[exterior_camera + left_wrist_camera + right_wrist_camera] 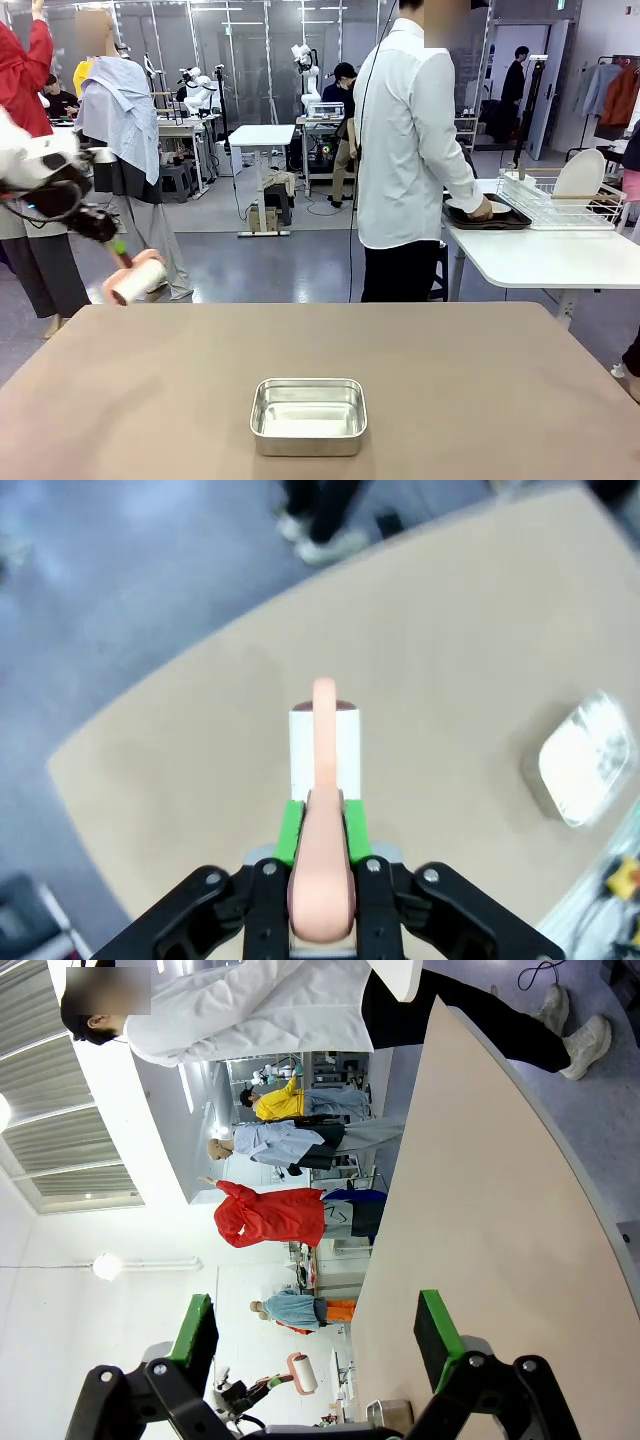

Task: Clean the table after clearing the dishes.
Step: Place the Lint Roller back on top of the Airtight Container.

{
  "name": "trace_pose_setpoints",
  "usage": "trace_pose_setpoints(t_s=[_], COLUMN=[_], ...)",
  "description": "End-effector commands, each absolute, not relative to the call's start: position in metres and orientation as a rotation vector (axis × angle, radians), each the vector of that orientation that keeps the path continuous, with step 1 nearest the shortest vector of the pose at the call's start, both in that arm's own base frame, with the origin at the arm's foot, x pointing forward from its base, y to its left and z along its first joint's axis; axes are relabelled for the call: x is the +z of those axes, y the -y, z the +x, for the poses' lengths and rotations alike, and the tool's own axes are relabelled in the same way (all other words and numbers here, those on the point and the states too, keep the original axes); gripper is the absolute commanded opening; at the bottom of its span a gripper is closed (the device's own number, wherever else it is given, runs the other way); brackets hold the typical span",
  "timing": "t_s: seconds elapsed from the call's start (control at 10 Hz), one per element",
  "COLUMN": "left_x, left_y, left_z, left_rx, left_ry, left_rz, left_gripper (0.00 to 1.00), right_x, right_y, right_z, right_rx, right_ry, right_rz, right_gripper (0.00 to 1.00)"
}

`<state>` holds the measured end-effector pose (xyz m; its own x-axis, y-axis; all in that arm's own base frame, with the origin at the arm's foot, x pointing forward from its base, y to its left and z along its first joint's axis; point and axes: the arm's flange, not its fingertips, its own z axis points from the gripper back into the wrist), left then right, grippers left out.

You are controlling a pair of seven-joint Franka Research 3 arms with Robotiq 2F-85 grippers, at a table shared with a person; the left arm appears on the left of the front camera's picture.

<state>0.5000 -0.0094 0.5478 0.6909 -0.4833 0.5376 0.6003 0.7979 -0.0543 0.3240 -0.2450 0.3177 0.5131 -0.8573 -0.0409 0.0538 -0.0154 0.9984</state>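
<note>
While the left gripper point(322, 880) hangs above the left far corner of the table point(480, 380), its fingers are closed on the pink handle of a lint roller point(133, 279). From the left wrist view, the green pads point(291, 830) press on both sides of the handle, and the white roll of the roller points down toward the brown tabletop. From the front, the roller is tilted, with its white roll just over the far left edge of the table and not touching it, as far as I can tell.

Near the middle of the table, closer to the robot's side, stands a small steel pan point(308, 415). It looks empty and shiny inside.

Beyond the far edge of the table, a person point(405, 150) in a white shirt stands turned to the right, with one hand point(482, 209) on a dark tray point(500, 219). This tray lies on a white side table point(550, 255), to the right behind the table, and carries something white, maybe a plate. A wire rack point(565, 205) beside the tray holds one more white plate upright.

The right gripper point(320, 1355) has its fingers spread wide apart with nothing between them, and it is above the table.
</note>
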Motion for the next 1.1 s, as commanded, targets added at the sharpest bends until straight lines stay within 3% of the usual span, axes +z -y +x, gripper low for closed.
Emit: trace_pose_setpoints(t_s=[0.0,0.3,0.5,1.0], left_x=[0.537,0.516,0.519,0.512], left_y=[0.078,0.166,0.189,0.201], left_z=[0.451,0.363,0.331,0.34], left_rx=[-1.034,-1.426,-1.537,-1.483], left_ry=[0.496,0.414,0.439,0.389], left_rz=[-0.221,-0.185,-0.172,-0.2], left_gripper=[0.2,0.2,0.2,0.2], right_x=[0.321,0.321,0.321,0.321], right_y=[0.24,0.24,0.24,0.24], right_z=[0.319,0.319,0.319,0.319], right_rx=[-0.834,-0.834,-0.834,-0.834], right_ry=[0.753,0.753,0.753,0.753], right_rz=[1.404,1.404,1.404,1.404], right_gripper=[1.0,1.0,1.0,1.0])
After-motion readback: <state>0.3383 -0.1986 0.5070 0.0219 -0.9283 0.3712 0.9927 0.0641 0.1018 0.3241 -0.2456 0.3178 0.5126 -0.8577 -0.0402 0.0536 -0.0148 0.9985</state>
